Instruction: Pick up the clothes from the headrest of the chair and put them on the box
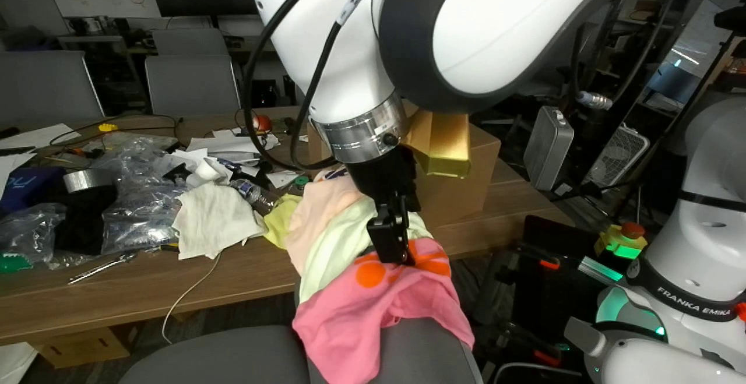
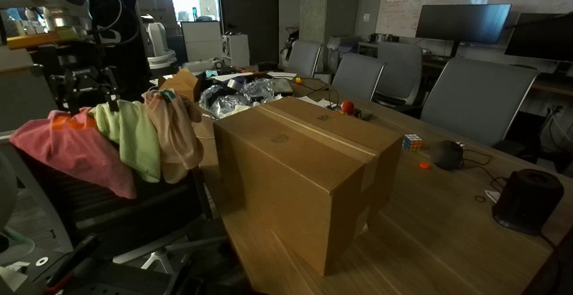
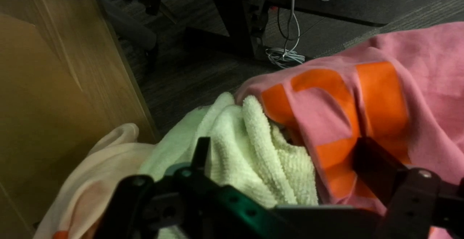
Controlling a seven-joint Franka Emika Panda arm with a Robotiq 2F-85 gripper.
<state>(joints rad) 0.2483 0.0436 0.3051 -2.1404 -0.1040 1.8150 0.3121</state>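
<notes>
Three clothes hang over the back of a grey chair (image 1: 422, 352): a pink one with orange print (image 1: 344, 320) (image 2: 76, 147) (image 3: 442, 72), a pale green one (image 1: 335, 250) (image 2: 138, 138) (image 3: 232, 152) and a peach one (image 1: 317, 206) (image 2: 174, 134) (image 3: 101, 170). My gripper (image 1: 396, 256) (image 2: 92, 107) (image 3: 284, 155) points down at the top of the chair back. Its fingers are apart, one over the green cloth and one against the pink cloth's orange print. Folds of both lie between them. The closed cardboard box (image 1: 460, 197) (image 2: 286, 160) stands on the table beside the chair.
The wooden table (image 2: 425, 241) (image 1: 233, 291) carries plastic bags (image 1: 140, 197), a white cloth (image 1: 215, 221), a Rubik's cube (image 2: 412, 142) and a black speaker (image 2: 528, 201). A gold-coloured part (image 1: 446, 145) (image 2: 42, 37) sits beside my wrist. Another Franka arm (image 1: 688, 244) stands nearby.
</notes>
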